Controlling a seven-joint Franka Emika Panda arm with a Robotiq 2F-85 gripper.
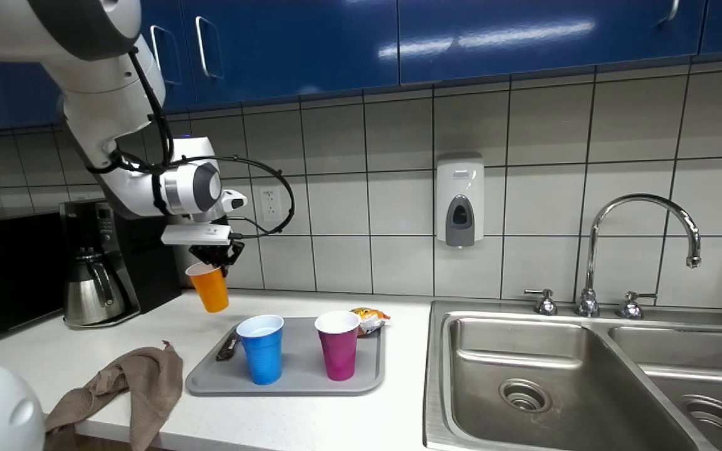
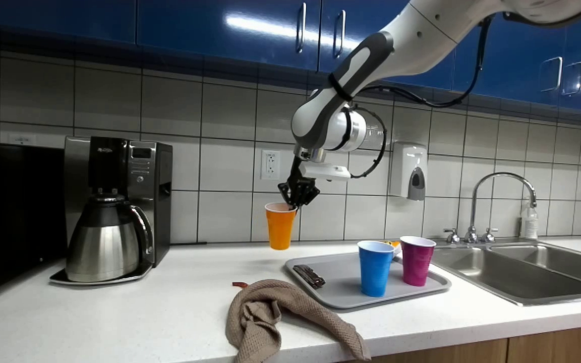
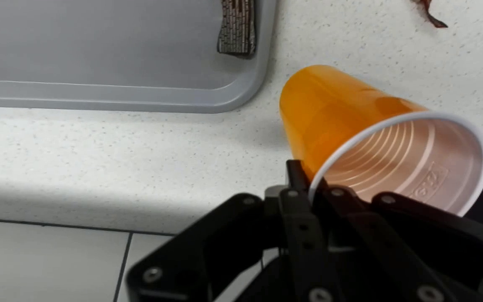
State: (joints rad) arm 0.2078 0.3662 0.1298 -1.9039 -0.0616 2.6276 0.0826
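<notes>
A tapered, bright orange plastic cup (image 3: 329, 109) with a white rim hangs tilted in the air, held by the black two-fingered claw (image 3: 312, 184) of a white robot arm (image 2: 411, 45). The claw is pinching the cup's wall at the rim, pressing from inside and outside at once, as the wrist view shows. The cup is above a white speckled surface (image 2: 179, 312), just off a rounded corner of a flat gray tray (image 1: 298, 344). Judging from this, gripping and lifting are done; setting the cup down and letting go are not. On the tray, a blue plastic cup (image 1: 262, 351) and a magenta plastic cup (image 1: 339, 347) stand upright, apart from each other. A dark, flat wrapped bar (image 2: 309, 276) lies near the tray's edge, and a crinkled yellow-and-orange packet (image 1: 370, 321) sits partly hidden behind the magenta cup in an exterior view. Farther out, a rumpled brown cloth towel (image 2: 260, 302) droops over the surface's front edge, a small dark-red scrap (image 2: 240, 284) beside it. A steel-and-black coffee maker (image 2: 141, 171) stands on one side of the tray; a stainless-steel double sink (image 1: 434, 376) is on the other.
</notes>
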